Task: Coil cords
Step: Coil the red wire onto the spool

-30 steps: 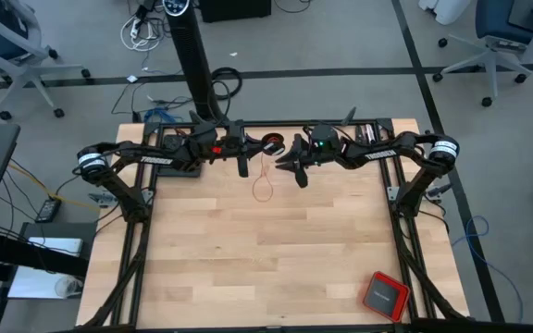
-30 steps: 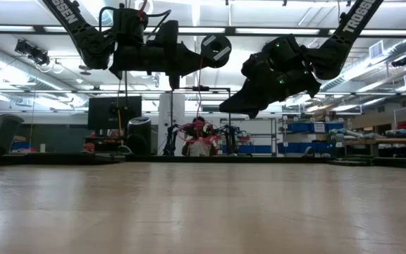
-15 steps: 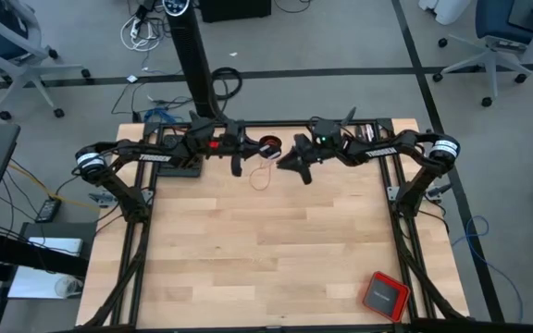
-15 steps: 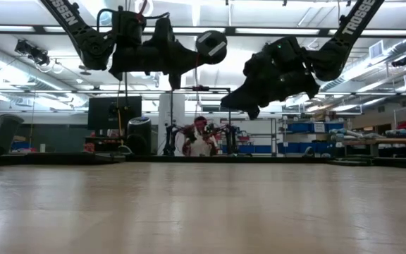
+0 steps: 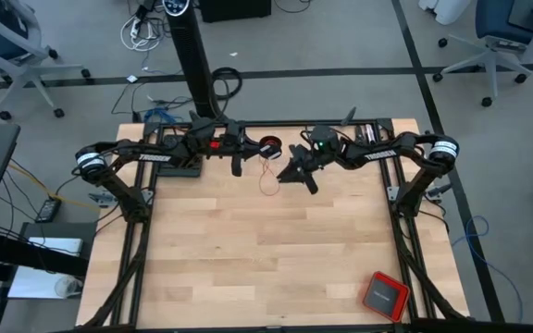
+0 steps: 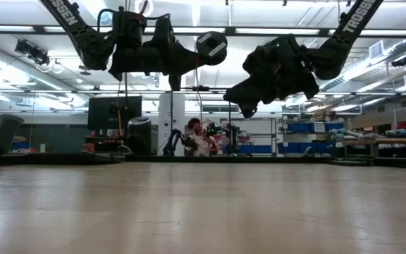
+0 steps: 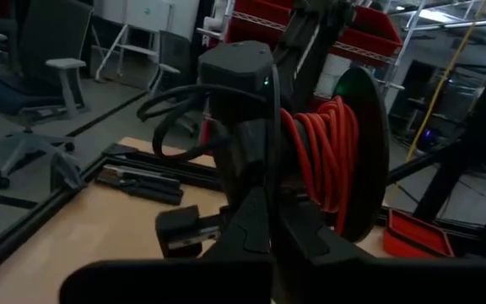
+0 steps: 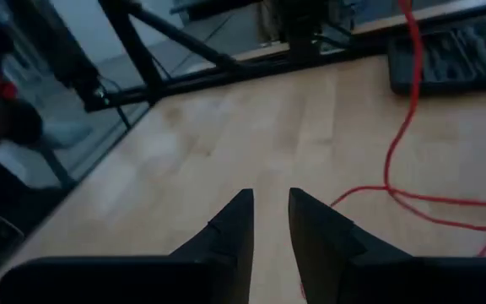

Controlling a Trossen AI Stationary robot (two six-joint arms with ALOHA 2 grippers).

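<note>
Red cord (image 5: 267,176) hanging as loose loop over far-centre worktop (image 5: 266,250), btwn both pincers. Left pincer (image 5: 237,166) closed, w/ cord spool (image 7: 332,160) just beside. Right pincer (image 8: 267,221) part-open, empty, cord near on its left.

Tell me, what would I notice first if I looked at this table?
Probably the two dark arms meeting high over the table's far edge. The left gripper holds a spool wound with red cord, and a thin loop of it hangs above the wood. Far off, near the front right corner, sits a red square box.
</note>
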